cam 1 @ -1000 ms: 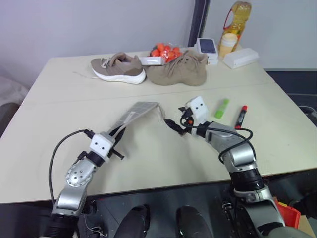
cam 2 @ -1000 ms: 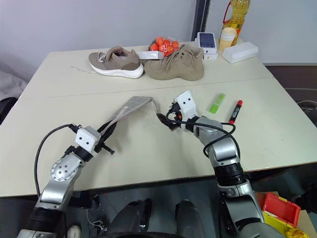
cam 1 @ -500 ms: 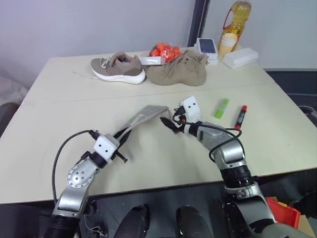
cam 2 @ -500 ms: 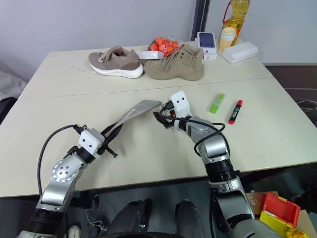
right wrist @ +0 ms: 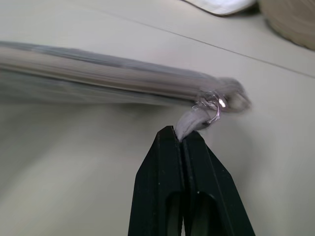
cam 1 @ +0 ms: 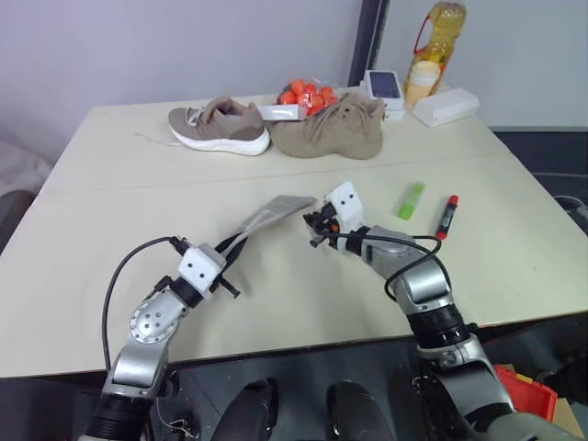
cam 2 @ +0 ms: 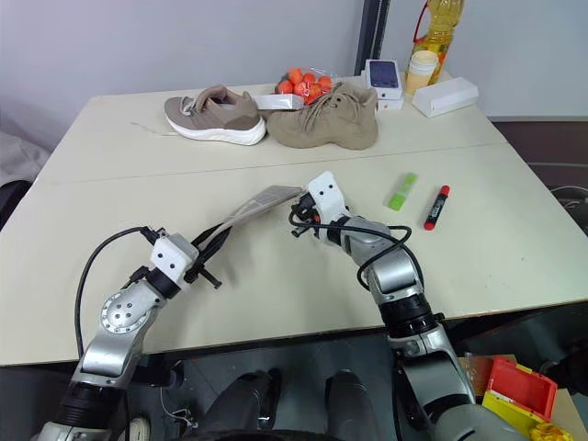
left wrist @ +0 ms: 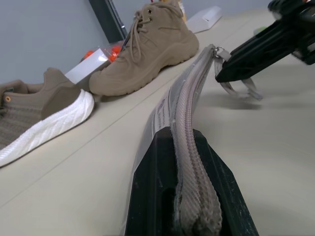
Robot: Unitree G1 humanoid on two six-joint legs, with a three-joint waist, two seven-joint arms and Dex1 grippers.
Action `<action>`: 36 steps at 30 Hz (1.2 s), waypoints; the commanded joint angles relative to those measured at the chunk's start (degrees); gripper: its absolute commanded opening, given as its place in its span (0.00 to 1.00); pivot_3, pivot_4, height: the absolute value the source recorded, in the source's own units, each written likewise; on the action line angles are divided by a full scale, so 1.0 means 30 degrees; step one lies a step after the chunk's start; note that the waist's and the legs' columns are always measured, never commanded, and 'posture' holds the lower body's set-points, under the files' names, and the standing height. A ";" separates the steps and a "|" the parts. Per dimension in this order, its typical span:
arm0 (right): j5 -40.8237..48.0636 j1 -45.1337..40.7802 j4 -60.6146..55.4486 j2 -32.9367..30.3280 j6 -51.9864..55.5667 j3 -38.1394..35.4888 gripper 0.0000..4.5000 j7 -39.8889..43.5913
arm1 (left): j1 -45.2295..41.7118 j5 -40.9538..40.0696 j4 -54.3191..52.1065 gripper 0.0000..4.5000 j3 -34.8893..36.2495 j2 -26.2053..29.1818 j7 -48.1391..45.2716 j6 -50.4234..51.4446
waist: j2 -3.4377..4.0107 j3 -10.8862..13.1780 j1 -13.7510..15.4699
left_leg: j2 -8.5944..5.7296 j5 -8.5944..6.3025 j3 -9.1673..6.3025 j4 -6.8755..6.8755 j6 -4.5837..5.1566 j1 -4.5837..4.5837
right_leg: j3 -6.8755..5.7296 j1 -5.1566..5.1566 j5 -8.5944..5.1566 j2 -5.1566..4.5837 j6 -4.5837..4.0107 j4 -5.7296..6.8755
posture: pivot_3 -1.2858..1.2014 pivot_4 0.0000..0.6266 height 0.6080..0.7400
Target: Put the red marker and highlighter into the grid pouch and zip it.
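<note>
— While the flat grey grid pouch [cam 1: 266, 215] is held above the table between the two arms, where does its zipper run?
— Along its long axis, from the left gripper [left wrist: 189, 194], clamped tight on the near end, slanting up and away to the far end, where the right gripper [right wrist: 180, 141] has pinched shut on the loop pull [right wrist: 197, 117].
— So the opening stroke?
— I'd judge the right arm must draw the pull along that line toward the left one, which anchors.
— And the pens?
— The light green highlighter [cam 1: 411, 200] and the slim red and black marker [cam 1: 447, 216] lie side by side on the pale table [cam 1: 514, 230], to the right of the right gripper, nearest that arm.
</note>
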 commanded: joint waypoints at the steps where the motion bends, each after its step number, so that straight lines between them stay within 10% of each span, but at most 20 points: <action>1: 0.0051 -0.0198 -0.2612 -0.0400 -0.0631 0.1501 0.01 0.1657 | -0.0488 0.0523 -0.0577 0.00 -0.0432 -0.0383 0.0416 0.0045 | -0.0001 0.0000 0.0019 | -0.0001 0.0000 0.0001 0.0001 0.0000 0.0000 | 0.0000 0.0001 0.0000 -0.0001 0.0001 0.0000 | 0.52 0.24 1.00; 11: -0.0010 -0.1046 -0.5666 0.0145 0.0310 0.4987 0.01 0.3517 | -0.2347 0.1500 0.0738 0.00 -0.1608 -0.2095 0.1228 0.0577 | -0.0015 0.0005 0.0054 | -0.0003 0.0000 -0.0009 0.0012 -0.0001 -0.0002 | -0.0012 0.0012 0.0001 0.0000 0.0004 -0.0007 | 0.52 0.24 1.00; 24: -0.0131 -0.1267 -0.5654 -0.0958 0.0621 0.3811 0.01 0.4326 | -0.2963 0.1584 0.1775 0.00 -0.1413 -0.2670 0.1590 0.0399 | -0.0020 0.0007 0.0058 | -0.0003 0.0000 -0.0008 0.0012 -0.0003 -0.0003 | -0.0013 0.0011 0.0001 0.0006 0.0006 -0.0009 | 0.52 0.24 1.00; 32: 0.0138 -0.0540 -0.5405 -0.3361 0.0386 0.1177 0.76 0.4369 | -0.2414 0.1644 0.1418 0.00 -0.0790 -0.2405 0.2248 0.0671 | -0.0026 0.0011 0.0099 | -0.0005 0.0001 -0.0005 0.0016 -0.0003 -0.0004 | -0.0014 0.0019 0.0001 0.0000 0.0007 -0.0013 | 0.52 0.24 1.00; 36: -0.0105 0.0142 -0.4441 -0.3871 0.0834 -0.0766 0.76 0.2671 | -0.2237 0.1618 0.1443 0.00 -0.0409 -0.2202 0.2727 0.0872 | -0.0028 0.0012 0.0043 | -0.0004 0.0000 -0.0005 0.0016 -0.0003 -0.0004 | -0.0014 0.0020 0.0001 -0.0002 0.0007 -0.0013 | 0.52 0.24 1.00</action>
